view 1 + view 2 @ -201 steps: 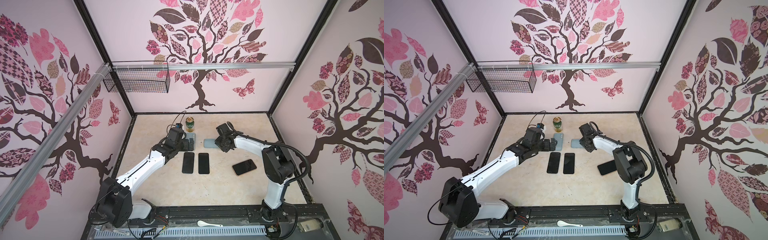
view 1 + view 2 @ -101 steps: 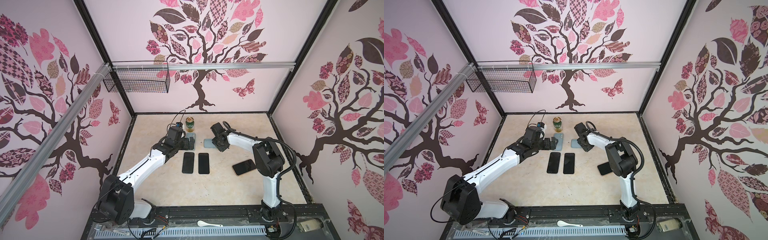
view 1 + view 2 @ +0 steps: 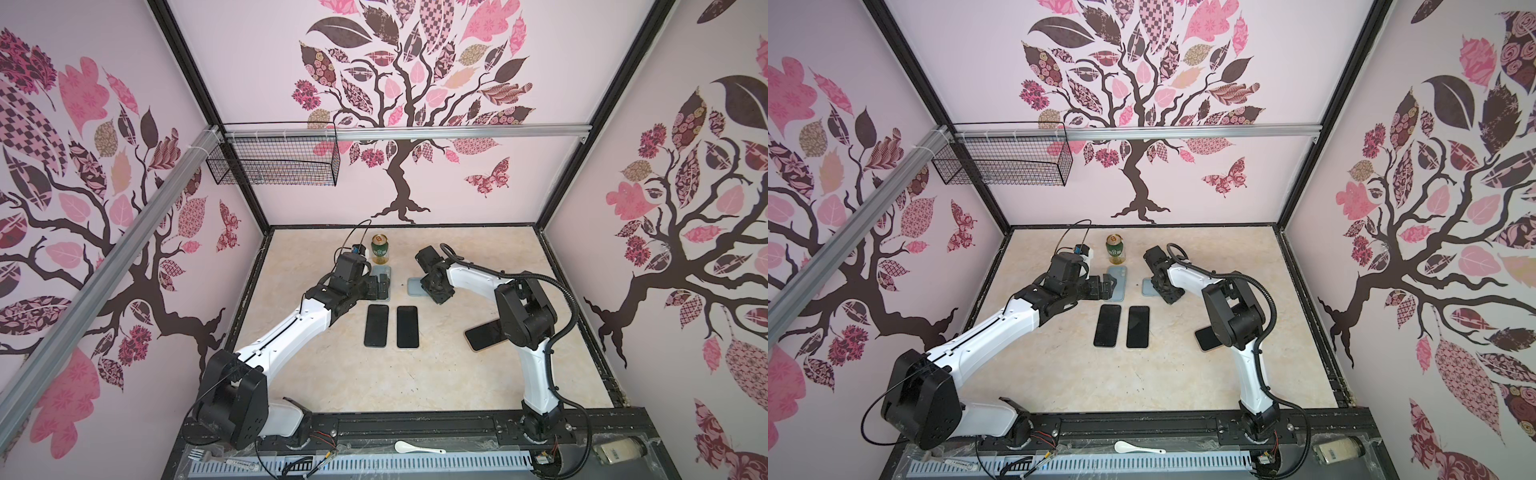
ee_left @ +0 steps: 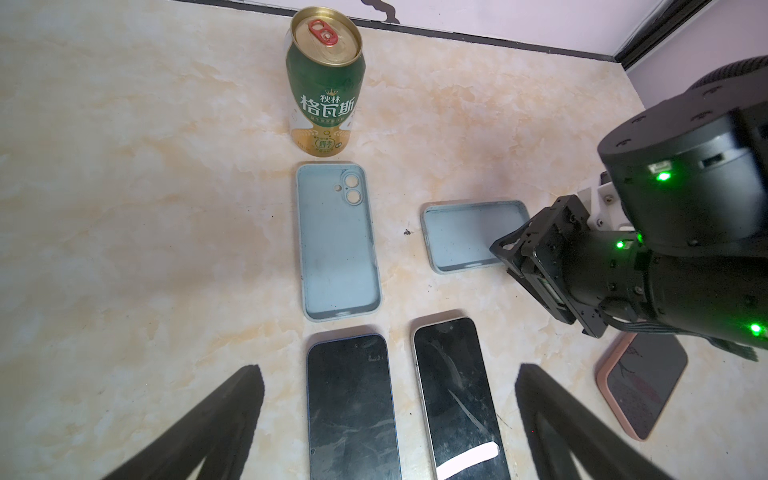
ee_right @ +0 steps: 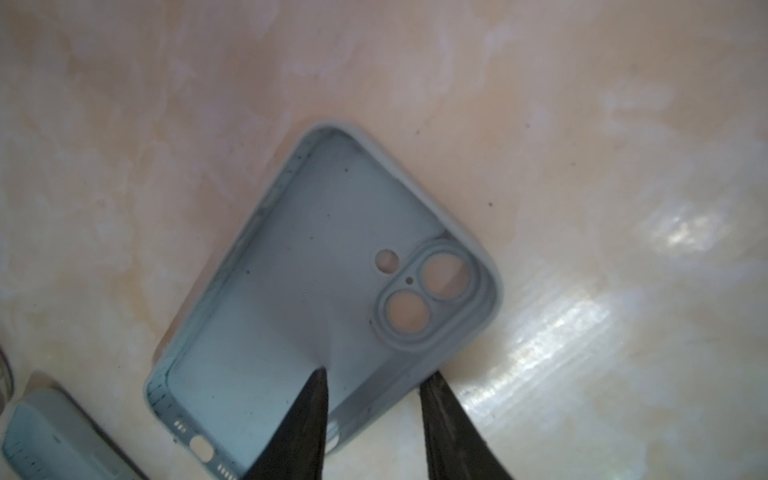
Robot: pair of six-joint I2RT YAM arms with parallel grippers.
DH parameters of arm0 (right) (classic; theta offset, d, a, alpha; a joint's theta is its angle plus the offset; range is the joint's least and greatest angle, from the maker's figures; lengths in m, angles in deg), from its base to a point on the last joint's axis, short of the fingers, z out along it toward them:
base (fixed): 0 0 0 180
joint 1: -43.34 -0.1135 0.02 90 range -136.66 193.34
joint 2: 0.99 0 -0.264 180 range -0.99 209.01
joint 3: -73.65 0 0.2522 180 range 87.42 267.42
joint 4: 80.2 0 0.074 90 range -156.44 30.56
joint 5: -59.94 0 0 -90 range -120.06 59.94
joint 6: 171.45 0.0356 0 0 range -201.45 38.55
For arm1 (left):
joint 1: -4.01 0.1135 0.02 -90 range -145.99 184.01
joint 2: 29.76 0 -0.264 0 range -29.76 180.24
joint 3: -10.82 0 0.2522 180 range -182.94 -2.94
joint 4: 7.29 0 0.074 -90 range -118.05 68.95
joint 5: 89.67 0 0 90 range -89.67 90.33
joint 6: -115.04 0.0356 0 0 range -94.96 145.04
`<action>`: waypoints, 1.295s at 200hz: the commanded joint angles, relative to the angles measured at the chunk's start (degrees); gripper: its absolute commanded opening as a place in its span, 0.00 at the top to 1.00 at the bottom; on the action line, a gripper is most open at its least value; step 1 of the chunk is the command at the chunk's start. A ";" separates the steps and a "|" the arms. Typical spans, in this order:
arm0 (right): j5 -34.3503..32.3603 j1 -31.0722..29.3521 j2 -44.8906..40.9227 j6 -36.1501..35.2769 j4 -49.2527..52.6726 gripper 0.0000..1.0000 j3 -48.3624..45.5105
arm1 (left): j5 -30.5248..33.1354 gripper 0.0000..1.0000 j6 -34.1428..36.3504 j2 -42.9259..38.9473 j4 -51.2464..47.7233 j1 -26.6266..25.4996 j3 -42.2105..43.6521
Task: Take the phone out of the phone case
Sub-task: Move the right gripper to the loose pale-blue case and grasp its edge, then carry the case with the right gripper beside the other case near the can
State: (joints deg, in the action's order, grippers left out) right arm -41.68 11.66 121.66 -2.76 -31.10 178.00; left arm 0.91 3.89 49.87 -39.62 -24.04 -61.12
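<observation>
Counted on the table [image 4: 124,216]: one can [image 4: 324,83], green and gold, upright. Two empty blue cases, open side up: first case [image 4: 338,249] directly in front of the can, almost at its base; second case [image 4: 465,237] crosswise, off to the can's right-arm side. Two bare phones, screens up, side by side, just beyond the first case from the can: blue-edged phone [image 4: 349,407] and pale-edged phone [image 4: 453,395]. One pink-cased phone [image 4: 642,382], dark screen up, not yet taken out, farthest from the can on the right arm's side, partly hidden under that arm in both top views. Spread wide and holding nothing: left gripper [image 4: 390,370], raised off the table, overlapping the first case in both top views. Half spread, pinching nothing: right gripper [image 5: 376,372], straddling a long rim of the second case, one fingertip [image 5: 307,415] over its floor, the other outside the wall.
</observation>
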 commanded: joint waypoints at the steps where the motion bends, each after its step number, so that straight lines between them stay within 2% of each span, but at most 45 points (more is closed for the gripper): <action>1: -1.26 -0.76 3.41 0.78 4.18 0.62 3.12 | 0.29 0.02 0.32 0.21 0.56 0.19 -1.20; 53: -1.49 -1.05 4.50 1.02 4.66 0.71 3.73 | 0.68 0.02 0.53 -0.67 0.04 0.28 -1.11; 128: -1.09 -0.76 4.94 0.96 3.50 0.89 3.57 | 2.03 0.02 0.63 -1.34 -1.10 0.45 -1.11; 174: -0.53 1.46 4.30 -0.07 1.85 1.00 3.56 | 1.62 0.02 0.06 -1.31 -1.30 0.54 -0.82; 201: -1.17 4.11 2.32 -1.36 0.28 1.00 2.20 | 1.05 0.02 -0.29 -1.34 -1.58 0.55 -0.89; 217: -2.09 5.81 0.16 -5.04 -2.08 1.00 0.61 | -0.69 0.02 -0.74 -1.48 -1.22 0.54 -0.74; 229: -3.45 6.49 -1.64 -10.60 -4.46 1.00 -0.50 | -2.98 0.02 -1.90 -1.53 -0.21 0.54 -0.37; 241: -3.39 6.47 -3.07 -20.29 -7.68 1.00 -0.85 | -5.70 0.02 -3.30 -1.54 1.42 0.75 0.54; 248: -1.27 6.47 -3.82 -27.55 -9.67 1.00 -0.69 | -7.12 0.02 -4.18 -1.52 2.43 0.98 1.18; 259: 2.62 6.50 -4.44 -35.12 -10.42 1.00 0.36 | -9.16 0.02 -5.90 -1.36 4.01 1.89 2.32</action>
State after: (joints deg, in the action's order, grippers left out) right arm -42.77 18.59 122.11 -17.68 -37.20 177.43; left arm -2.41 1.71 49.55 -39.66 -23.52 -61.01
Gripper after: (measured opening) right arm 0.050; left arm 0.982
